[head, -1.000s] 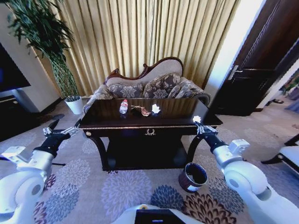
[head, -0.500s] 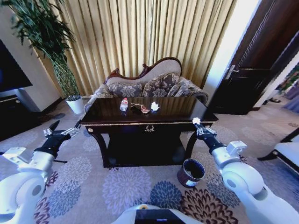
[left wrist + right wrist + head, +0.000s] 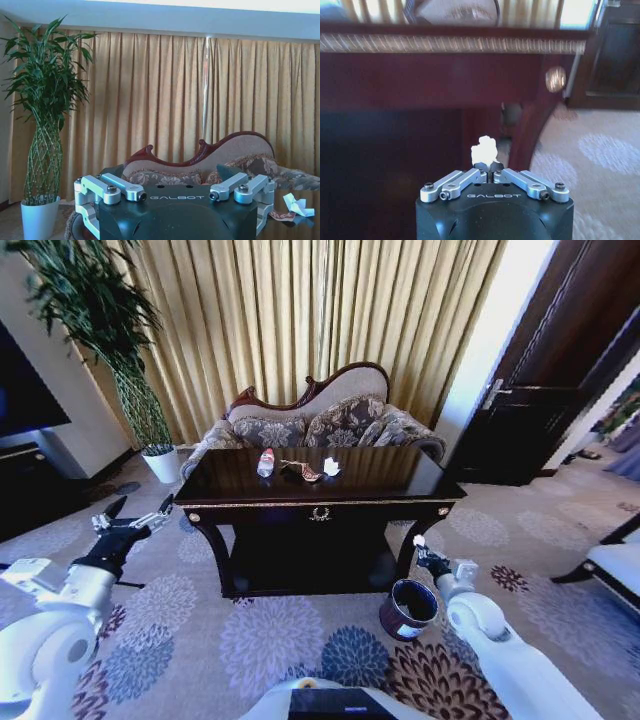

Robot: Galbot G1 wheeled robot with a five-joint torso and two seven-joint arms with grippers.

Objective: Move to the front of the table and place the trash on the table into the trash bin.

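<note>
Head view: my right gripper (image 3: 419, 543) hung low beside the dark glossy wooden table (image 3: 380, 472), just above the round maroon trash bin (image 3: 409, 608); clear red-capped bottle (image 3: 265, 463) sat on top. Left gripper (image 3: 133, 521) spread open, empty. Right wrist view: fingers (image 3: 508, 175) pinched a small crumpled white paper scrap (image 3: 484, 148).

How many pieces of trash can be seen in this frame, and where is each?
4: a bottle, a brownish wrapper and a crumpled white paper on the table; a white scrap pinched in the right gripper above the trash bin.
</note>
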